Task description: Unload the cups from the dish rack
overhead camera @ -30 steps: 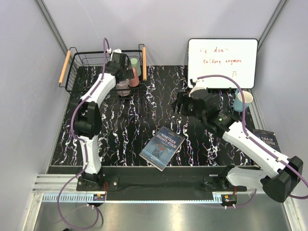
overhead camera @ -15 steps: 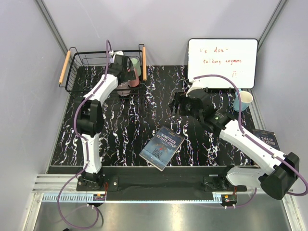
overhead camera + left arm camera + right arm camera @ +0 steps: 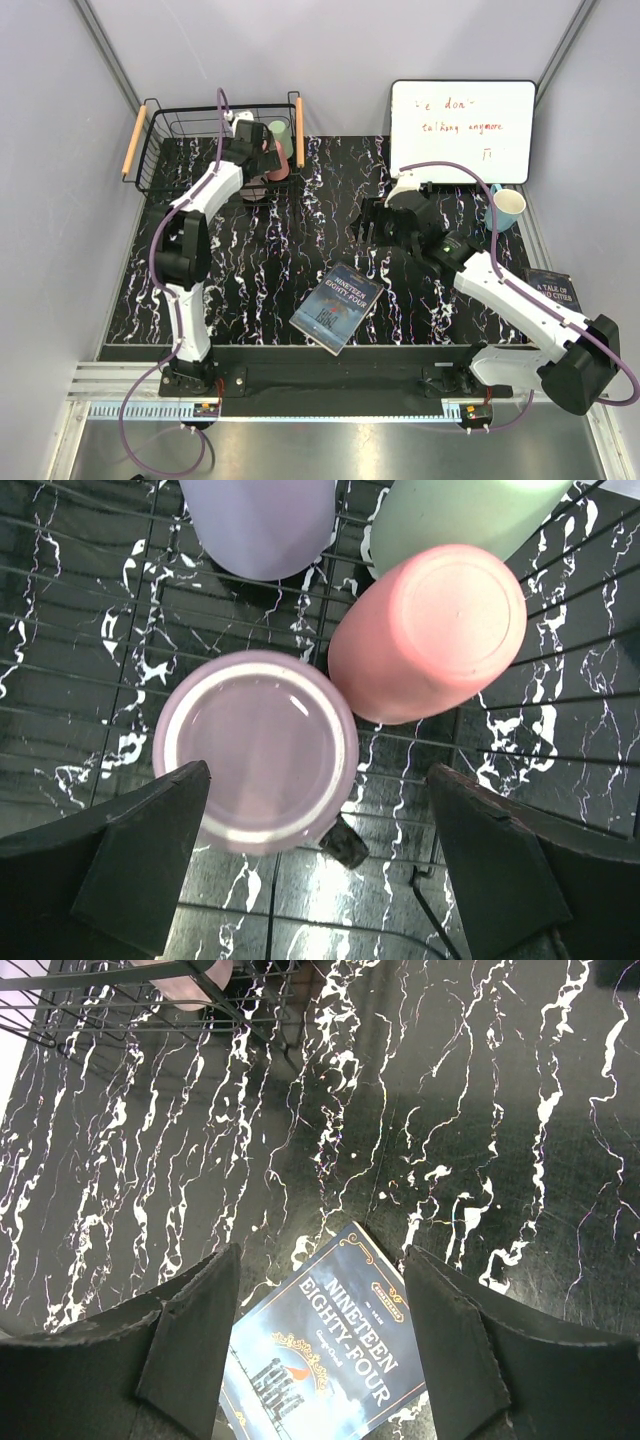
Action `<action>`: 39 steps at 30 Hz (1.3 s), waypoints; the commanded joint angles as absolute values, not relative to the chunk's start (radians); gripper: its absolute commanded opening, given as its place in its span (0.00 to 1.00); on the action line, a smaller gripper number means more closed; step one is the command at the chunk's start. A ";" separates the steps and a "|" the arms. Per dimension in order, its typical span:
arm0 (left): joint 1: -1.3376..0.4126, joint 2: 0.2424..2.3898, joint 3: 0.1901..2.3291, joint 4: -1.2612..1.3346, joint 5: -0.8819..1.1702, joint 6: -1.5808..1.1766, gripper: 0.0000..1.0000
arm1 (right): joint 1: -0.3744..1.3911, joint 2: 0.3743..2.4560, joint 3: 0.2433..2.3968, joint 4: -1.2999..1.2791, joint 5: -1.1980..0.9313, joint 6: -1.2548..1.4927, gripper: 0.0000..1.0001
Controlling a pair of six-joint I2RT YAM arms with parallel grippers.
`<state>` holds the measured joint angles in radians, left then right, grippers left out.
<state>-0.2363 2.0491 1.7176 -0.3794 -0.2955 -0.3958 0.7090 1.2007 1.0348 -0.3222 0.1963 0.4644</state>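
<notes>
The black wire dish rack [image 3: 170,150] with wooden handles stands at the far left. My left gripper [image 3: 256,165] hangs open over its right end. In the left wrist view the left gripper [image 3: 320,865] is above a dusty mauve cup [image 3: 255,750], whose edge meets the left finger [image 3: 130,865]. A salmon pink cup [image 3: 430,630], a lilac cup [image 3: 262,520] and a pale green cup [image 3: 460,515] stand beyond it. A light blue cup [image 3: 505,208] stands on the table at the right. My right gripper [image 3: 375,222] is open and empty above the table.
A whiteboard [image 3: 462,125] leans at the back right. A blue book [image 3: 337,307] lies mid-table, under the right gripper [image 3: 320,1355] in its wrist view [image 3: 320,1380]. A second book [image 3: 553,290] lies at the right edge. The rack's corner [image 3: 150,1000] shows top left there.
My left gripper has lowered slightly at the rack's right end, over the mauve cup. My right gripper has drifted slightly down. No cup has moved.
</notes>
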 commanded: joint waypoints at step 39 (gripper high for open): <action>-0.198 2.143 1.833 -0.520 -0.282 -0.465 0.98 | 0.715 1.177 1.019 -0.281 0.232 0.457 0.76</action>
